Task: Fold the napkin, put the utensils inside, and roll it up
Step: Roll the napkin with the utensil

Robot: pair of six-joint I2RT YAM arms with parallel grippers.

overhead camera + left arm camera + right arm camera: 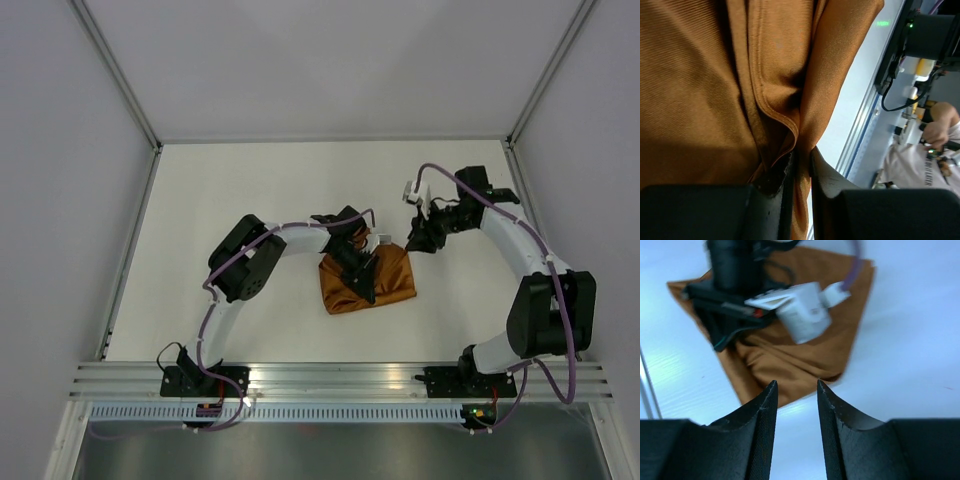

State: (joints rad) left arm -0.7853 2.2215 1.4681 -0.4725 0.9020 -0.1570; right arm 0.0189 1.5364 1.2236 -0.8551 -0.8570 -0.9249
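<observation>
Top external view, contents by count:

- Napkin [395, 280], one. Rust-orange cloth with a fine ribbed weave and a slight sheen. It is gathered into a rumpled, roughly rectangular bundle with soft folds and a stitched hem. It lies about the middle of the table [250, 200], somewhat toward the near edge.
- Table, one. Flat, matt white, with pale walls on the left, far and right sides.
- Rail [340, 378], one. Ribbed bright metal running along the near edge, with both arm bases bolted to it.
- Arms, two. White links with black joints, each trailed by a purple cable.
- Left gripper [362, 278], one. It sits over the left half of the napkin. In the left wrist view its two black fingers [781, 181] are closed to a narrow slit, with a raised fold of the cloth pinched between them.
- Right gripper [415, 243], one. It is just off the napkin's far right corner, above bare table. In the right wrist view its two black, wedge-shaped fingers [762, 412] have finely ridged inner faces and stand moderately apart. Nothing is between them.
- White blocks [800, 310], two. Smooth and boxy, one mounted on each wrist.
</observation>
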